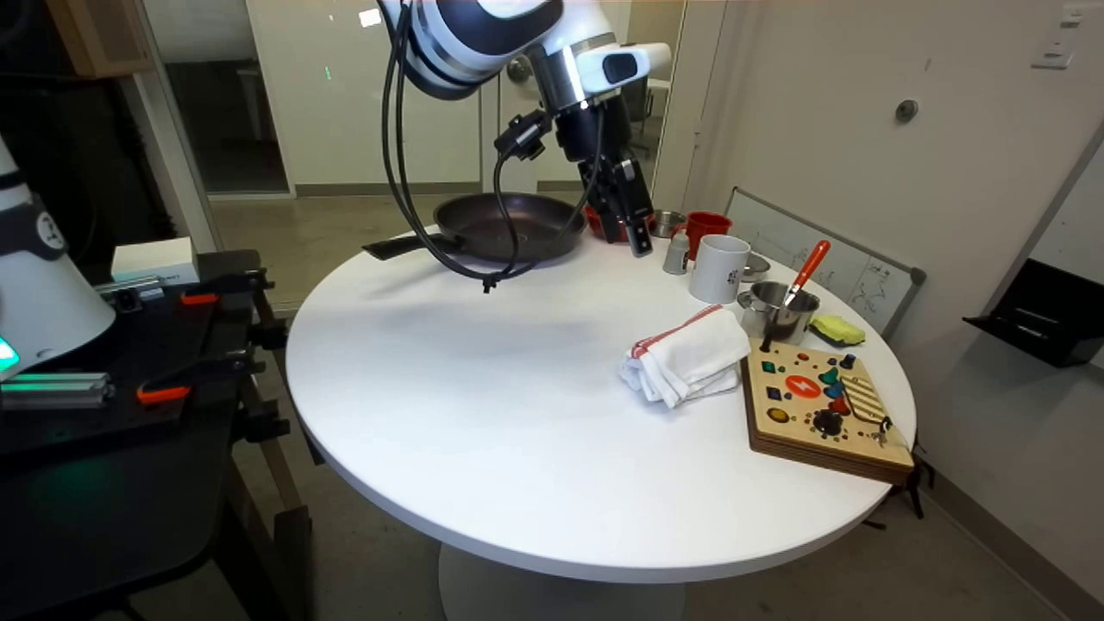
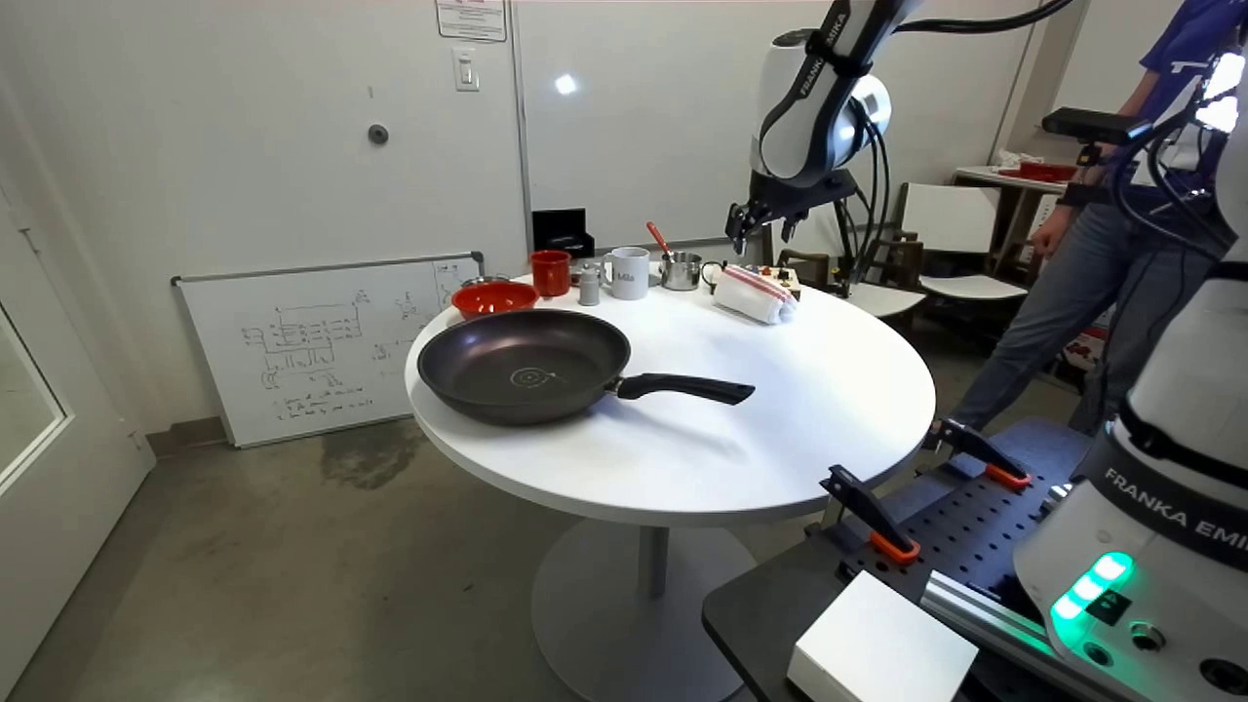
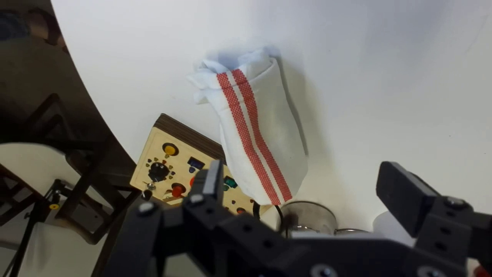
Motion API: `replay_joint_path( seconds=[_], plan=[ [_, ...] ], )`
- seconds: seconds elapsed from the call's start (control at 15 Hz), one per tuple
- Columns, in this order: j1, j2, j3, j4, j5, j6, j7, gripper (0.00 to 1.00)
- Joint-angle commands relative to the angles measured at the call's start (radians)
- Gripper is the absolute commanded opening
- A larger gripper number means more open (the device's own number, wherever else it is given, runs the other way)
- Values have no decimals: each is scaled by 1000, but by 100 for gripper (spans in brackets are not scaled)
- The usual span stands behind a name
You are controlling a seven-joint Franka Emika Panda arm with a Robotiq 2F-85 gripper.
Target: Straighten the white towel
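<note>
In an exterior view, the dish towel (image 1: 690, 354) lies on the worktop (image 1: 483, 448), left of the busy board (image 1: 798, 424) and before the mug (image 1: 718, 269). The frying pan (image 1: 517, 228) rests behind, farther left. A utensil (image 1: 810, 264) leans in the pot (image 1: 799, 317).

1. This looks like a robotics lab: a robot base (image 2: 1111, 526) lettered FRANKA EMIKA stands at the near right in an exterior view.
2. Its black bench (image 2: 756, 624) carries a perforated plate (image 2: 960, 507) and orange-ended clamps (image 2: 871, 515).
3. To the right, a camera (image 2: 1094, 125) sits on a mount.
4. A whiteboard with handwritten diagrams (image 2: 327, 356) leans against the far wall (image 2: 234, 146), at left; a larger whiteboard (image 2: 643, 146) is farther right.
5. Though a frying pan (image 2: 526, 356) and a red mug (image 2: 551, 274) suggest a kitchen, they stand on a round pedestal table (image 2: 829, 400) near the bench.
</note>
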Motion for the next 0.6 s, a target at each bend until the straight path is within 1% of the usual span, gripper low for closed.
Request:
replay_joint_path(
  seconds=[0.0, 0.07, 0.13, 0.2, 0.27, 0.33, 0.4, 0.53],
  plan=[
    [41, 68, -43, 55, 53, -7, -33, 100],
    [29, 83, -30, 67, 82, -6, -49, 100],
    [-16, 107, 16, 82, 137, 16, -103, 100],
    [-39, 136, 41, 109, 181, 7, -138, 100],
    [-102, 166, 110, 138, 259, -16, -216, 100],
    [-143, 202, 143, 174, 307, -19, -266, 100],
    [-160, 219, 146, 195, 327, -24, -300, 100],
    [-148, 273, 94, 252, 315, -14, -314, 100]
  ],
)
